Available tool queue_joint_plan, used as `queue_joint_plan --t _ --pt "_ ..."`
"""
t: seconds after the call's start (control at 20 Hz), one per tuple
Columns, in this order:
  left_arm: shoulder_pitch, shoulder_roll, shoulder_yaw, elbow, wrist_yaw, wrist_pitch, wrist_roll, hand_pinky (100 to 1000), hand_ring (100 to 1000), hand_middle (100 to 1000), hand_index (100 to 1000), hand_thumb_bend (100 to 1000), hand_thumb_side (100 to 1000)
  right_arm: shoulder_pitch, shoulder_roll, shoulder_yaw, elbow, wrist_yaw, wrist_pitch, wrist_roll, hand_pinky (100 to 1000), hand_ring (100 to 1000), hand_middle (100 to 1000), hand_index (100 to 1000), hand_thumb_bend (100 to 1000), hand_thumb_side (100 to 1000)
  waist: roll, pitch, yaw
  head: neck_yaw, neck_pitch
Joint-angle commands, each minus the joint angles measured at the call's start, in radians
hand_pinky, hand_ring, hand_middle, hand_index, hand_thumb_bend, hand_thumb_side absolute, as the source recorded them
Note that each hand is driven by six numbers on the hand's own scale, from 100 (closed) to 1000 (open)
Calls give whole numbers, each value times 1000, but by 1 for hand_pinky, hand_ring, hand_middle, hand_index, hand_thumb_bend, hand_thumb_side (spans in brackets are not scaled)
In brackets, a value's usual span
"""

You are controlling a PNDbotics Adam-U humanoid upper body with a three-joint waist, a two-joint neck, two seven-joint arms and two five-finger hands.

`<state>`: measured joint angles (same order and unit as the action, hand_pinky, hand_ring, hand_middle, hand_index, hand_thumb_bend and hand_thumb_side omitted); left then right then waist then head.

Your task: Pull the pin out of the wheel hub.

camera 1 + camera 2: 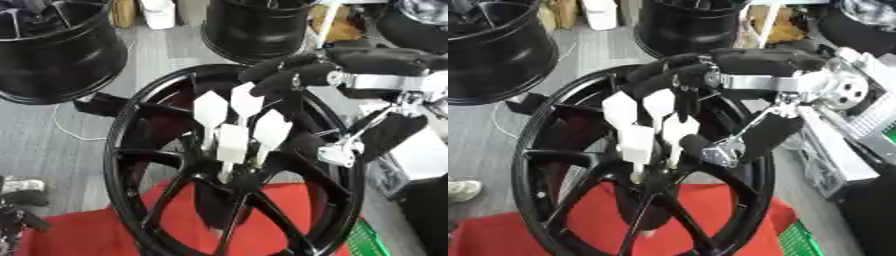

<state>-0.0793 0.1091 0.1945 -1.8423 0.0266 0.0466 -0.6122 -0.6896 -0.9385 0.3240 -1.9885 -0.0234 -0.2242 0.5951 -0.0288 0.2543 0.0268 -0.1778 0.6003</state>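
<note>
A black wheel hub (131,165) lies flat on a red cloth (79,235). Several white pins with thick cube-shaped heads (233,142) stick out of its centre in a tight cluster. My right hand (754,65) reaches in from the right at the top of that cluster. Its fingers (280,75) arch over the upper pin heads, and its thumb (699,145) sits low beside the rightmost pin (273,130). The hand is spread around the pins, and none looks pinched. A dark shape in the lower left corner may be my left hand (19,220).
Two more black wheels stand behind, at the far left (52,55) and the far middle (254,30). A white cable (66,127) lies on the grey floor. A green crate (367,240) sits at the lower right, and a shoe (461,189) at the left edge.
</note>
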Motion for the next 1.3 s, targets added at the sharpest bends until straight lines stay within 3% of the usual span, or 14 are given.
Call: queue_joint_plan --t 0.05,0.15,0.2,0.65,1.2,1.3 --pt "-5 8 5 -11 4 -3 3 649 502 653 784 115 966 -12 -21 -14 -12 22 19 12 517 563 1000 957 100 215 2 -14 0 -7 -6" --pt "-5 8 5 -11 4 -4 3 649 502 653 784 115 966 -8 -22 -15 -12 33 27 23 518 559 1000 956 100 221 2 -14 -1 -10 -7" --pt "-5 8 5 -10 3 -4 3 649 502 652 785 117 959 -6 -23 -15 -12 38 32 29 517 556 1000 956 100 181 2 -14 -1 -12 -8" --pt "-3 6 1 -9 0 -5 -4 650 501 651 785 116 969 16 -23 -14 -12 118 83 104 531 538 1000 952 100 422 5 -12 -2 -26 -12" --pt "-6 5 -2 -9 -1 -6 -12 651 500 648 786 116 970 6 -1 -9 40 280 80 179 521 485 983 940 100 591 4 -9 8 -39 -15" --pt "-7 5 -3 -9 -1 -6 -13 651 500 646 786 116 970 4 6 -7 61 311 69 187 508 470 969 939 100 568 4 -7 11 -43 -16"
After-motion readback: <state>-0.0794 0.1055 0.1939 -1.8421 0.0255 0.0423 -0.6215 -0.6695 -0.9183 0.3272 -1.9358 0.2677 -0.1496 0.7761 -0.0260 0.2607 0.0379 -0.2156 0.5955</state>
